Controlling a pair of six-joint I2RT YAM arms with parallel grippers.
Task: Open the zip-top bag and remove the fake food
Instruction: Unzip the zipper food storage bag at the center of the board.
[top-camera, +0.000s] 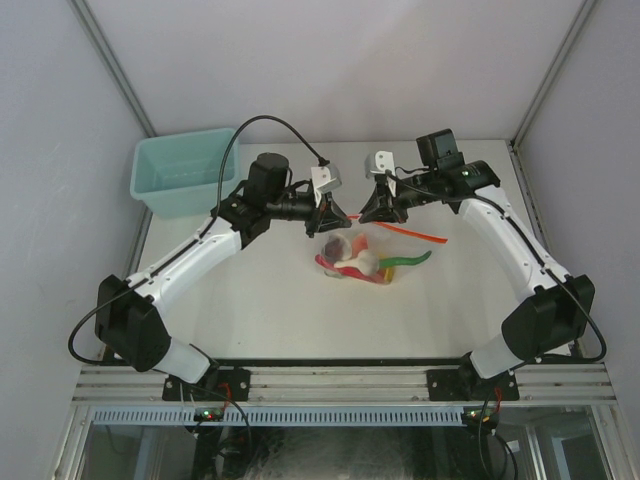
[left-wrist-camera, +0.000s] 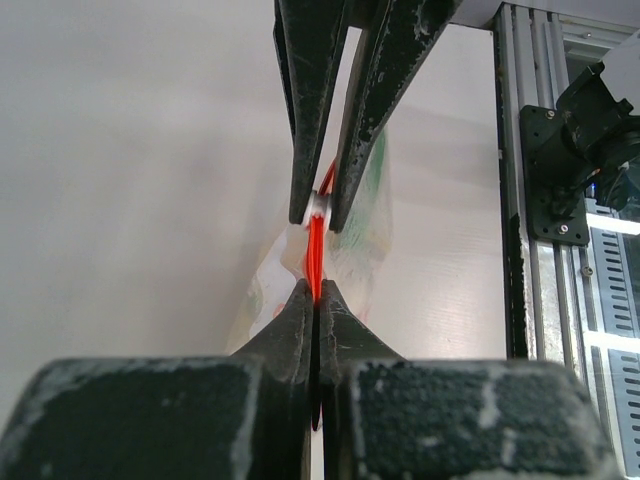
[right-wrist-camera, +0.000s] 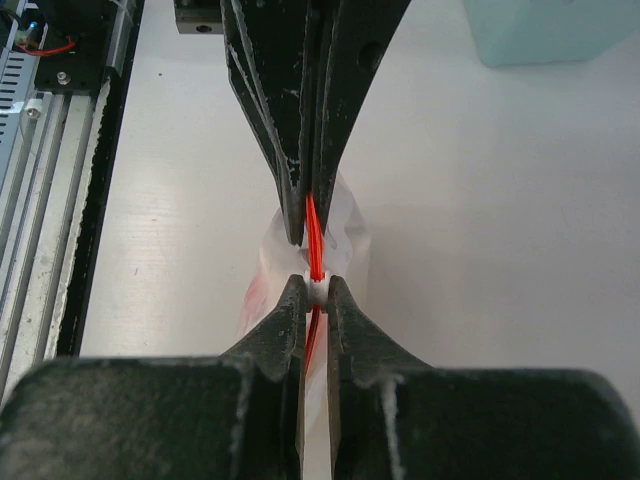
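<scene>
Over the middle of the table, the clear, crinkly zip-top bag hangs from my grippers with the fake food inside. My left gripper and right gripper face each other, the left clamped on its thin red-orange zip strip, the right on the small white slider. Opening is in hand; next, I judge, the lips need pulling apart gently, since slick film slips.
</scene>
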